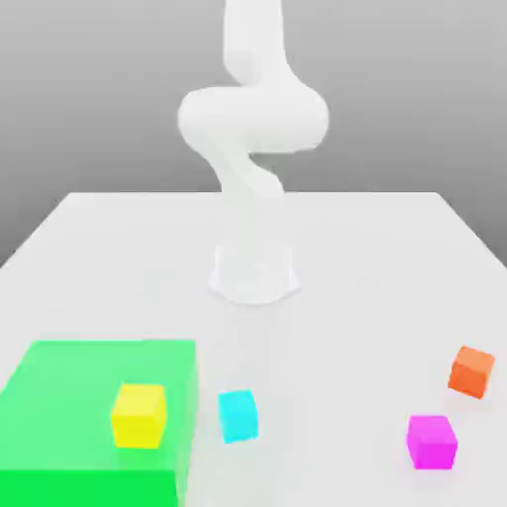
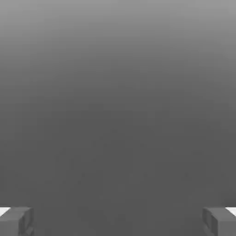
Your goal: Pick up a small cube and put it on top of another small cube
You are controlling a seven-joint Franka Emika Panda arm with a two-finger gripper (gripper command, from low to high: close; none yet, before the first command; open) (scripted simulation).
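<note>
A yellow cube (image 1: 139, 416) sits on a green block (image 1: 79, 401) beside a cyan cube (image 1: 238, 416) on the tabletop (image 1: 327, 347). The pincer (image 2: 118, 222) hangs wide open.

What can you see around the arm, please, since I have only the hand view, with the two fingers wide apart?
Observer: In the exterior view, a yellow cube rests on a large green block.
Operator: Thank you; is there a cube close to that block?
Observer: Yes, a cyan cube stands on the table just beside it, not touching.
Operator: And are any others farther off?
Observer: A magenta cube and an orange one stand toward the exterior view's right.
</note>
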